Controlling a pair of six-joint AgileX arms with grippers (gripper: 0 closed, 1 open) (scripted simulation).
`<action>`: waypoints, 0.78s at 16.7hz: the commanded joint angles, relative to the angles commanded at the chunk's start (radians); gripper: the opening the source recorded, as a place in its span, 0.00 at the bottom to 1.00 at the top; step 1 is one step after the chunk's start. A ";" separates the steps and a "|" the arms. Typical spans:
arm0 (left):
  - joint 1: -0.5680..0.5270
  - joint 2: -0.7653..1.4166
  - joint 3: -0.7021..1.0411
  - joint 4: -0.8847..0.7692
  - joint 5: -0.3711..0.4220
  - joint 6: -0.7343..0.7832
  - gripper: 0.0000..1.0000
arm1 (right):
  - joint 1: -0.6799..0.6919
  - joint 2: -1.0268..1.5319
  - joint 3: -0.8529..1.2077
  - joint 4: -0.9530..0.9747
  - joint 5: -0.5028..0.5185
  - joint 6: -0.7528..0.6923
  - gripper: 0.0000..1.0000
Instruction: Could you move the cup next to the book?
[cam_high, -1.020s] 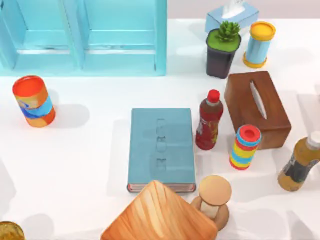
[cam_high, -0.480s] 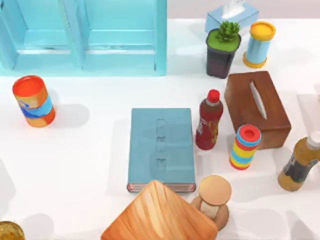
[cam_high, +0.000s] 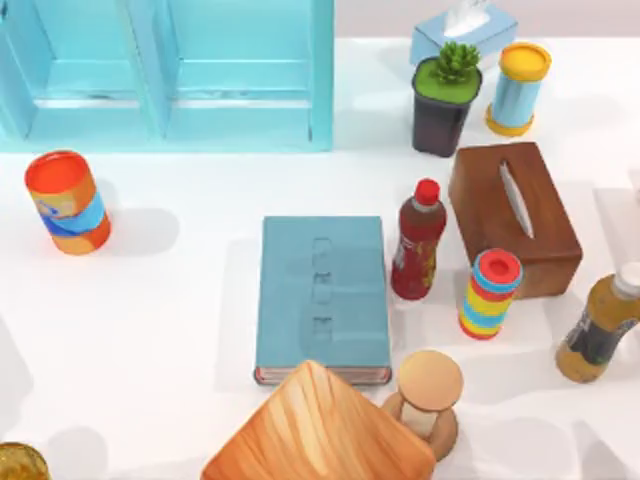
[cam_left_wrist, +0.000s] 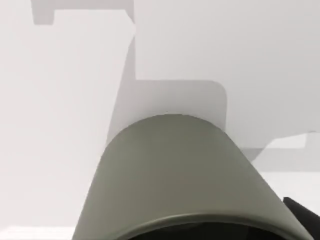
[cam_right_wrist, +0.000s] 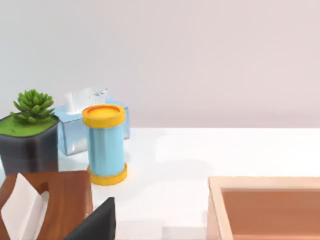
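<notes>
Left gripper (cam_left_wrist: 302, 218): a dark bit of it peeks past the cup; I can't tell whether it's clamped or loose.
Cup (cam_left_wrist: 175, 175): right up against the left gripper, rim toward it, grey-beige wall tapering away. Plain white surface and soft shadows lie beyond.
Right gripper (cam_right_wrist: 95, 223): one dark wedge of it in the right wrist view, and its grip I can't tell either.
Ahead of the right gripper: a wooden tissue box (cam_right_wrist: 55, 200) sits just in front, with the blue canister (cam_right_wrist: 105, 145) and the plant pot (cam_right_wrist: 27, 145) farther out. The blue tissue box (cam_right_wrist: 75, 130) comes last, by the wall.
Book (cam_high: 322, 297): flat at mid-table, teal, its reddish edge showing at the near end.
Edges: the red bottle (cam_high: 418, 240) is just beside the book's right edge, and the wooden board (cam_high: 320, 430) covers its near edge. The striped can (cam_high: 490, 293) is near the bottle.
Open room: here's the space, a broad bare stretch of table (cam_high: 170, 330) off the book's left edge, out toward the orange can (cam_high: 68, 202).
Containers: white tissue pokes from both tissue boxes. A green succulent fills the pot. The open wooden tray (cam_right_wrist: 265, 207) shows a reddish-brown inside.
</notes>
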 joint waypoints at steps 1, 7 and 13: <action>-0.001 -0.008 0.015 -0.024 0.000 0.001 0.00 | 0.000 0.000 0.000 0.000 0.000 0.000 1.00; -0.002 -0.069 0.112 -0.188 0.000 -0.001 0.00 | 0.000 0.000 0.000 0.000 0.000 0.000 1.00; -0.014 -0.062 0.119 -0.188 0.000 -0.029 0.00 | 0.000 0.000 0.000 0.000 0.000 0.000 1.00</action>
